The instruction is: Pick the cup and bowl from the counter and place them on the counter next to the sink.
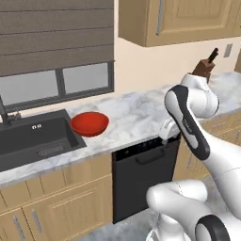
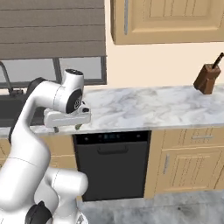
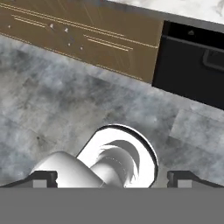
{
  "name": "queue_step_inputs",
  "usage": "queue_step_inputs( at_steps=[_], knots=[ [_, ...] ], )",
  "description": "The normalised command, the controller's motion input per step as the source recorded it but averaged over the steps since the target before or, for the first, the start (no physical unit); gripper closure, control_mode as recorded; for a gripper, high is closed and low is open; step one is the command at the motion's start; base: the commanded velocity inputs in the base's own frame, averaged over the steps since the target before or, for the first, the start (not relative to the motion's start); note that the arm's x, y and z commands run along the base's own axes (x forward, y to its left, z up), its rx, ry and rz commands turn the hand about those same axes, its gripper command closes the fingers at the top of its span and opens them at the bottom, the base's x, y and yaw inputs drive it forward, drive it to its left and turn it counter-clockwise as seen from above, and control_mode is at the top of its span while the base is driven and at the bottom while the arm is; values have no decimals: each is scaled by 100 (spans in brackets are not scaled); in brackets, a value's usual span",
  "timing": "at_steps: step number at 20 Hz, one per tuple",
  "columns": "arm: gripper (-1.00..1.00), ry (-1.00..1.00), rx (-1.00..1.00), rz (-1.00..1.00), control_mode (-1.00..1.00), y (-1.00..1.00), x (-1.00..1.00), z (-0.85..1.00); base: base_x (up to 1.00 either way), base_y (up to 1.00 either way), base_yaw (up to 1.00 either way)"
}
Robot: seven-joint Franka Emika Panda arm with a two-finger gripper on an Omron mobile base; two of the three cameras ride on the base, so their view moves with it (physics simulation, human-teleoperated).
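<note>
Bowl (image 1: 89, 123), red and glossy, sat upright on the marble counter (image 1: 136, 115) in the left base view, just beside the sink's (image 1: 33, 139) right rim, well to the left of the arm's hand. A knife block (image 1: 203, 68) stood far back on the right. The black dishwasher (image 1: 143, 176) sat under the counter.

From the right base view, the gripper (image 2: 66, 127) hung at the counter's front edge above the dishwasher's (image 2: 111, 164) left side, pointing down, fingers empty. The knife block (image 2: 207, 78) stood at far right.

Through the hand view, both fingertips (image 3: 43, 178) sat wide apart at the bottom corners, nothing between them, over grey floor (image 3: 48, 109), wooden cabinets (image 3: 83, 37) and the dishwasher (image 3: 192, 72).
</note>
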Motion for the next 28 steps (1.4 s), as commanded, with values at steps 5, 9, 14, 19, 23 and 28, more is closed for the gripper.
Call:
queue_step_inputs(
  at_steps=[5, 9, 14, 19, 23, 28],
  knots=[
    [-100, 0, 0, 0, 100, 0, 0, 0, -2, 0, -78],
    [-100, 0, 0, 0, 100, 0, 0, 0, 5, 0, -91],
    [-100, 0, 0, 0, 100, 0, 0, 0, 11, 0, -88],
    [-100, 0, 0, 0, 100, 0, 0, 0, 1, -1, -83],
    [-100, 0, 0, 0, 100, 0, 0, 0, 0, 0, -84],
    [-100, 0, 0, 0, 100, 0, 0, 0, 0, 0, -84]
  ],
)
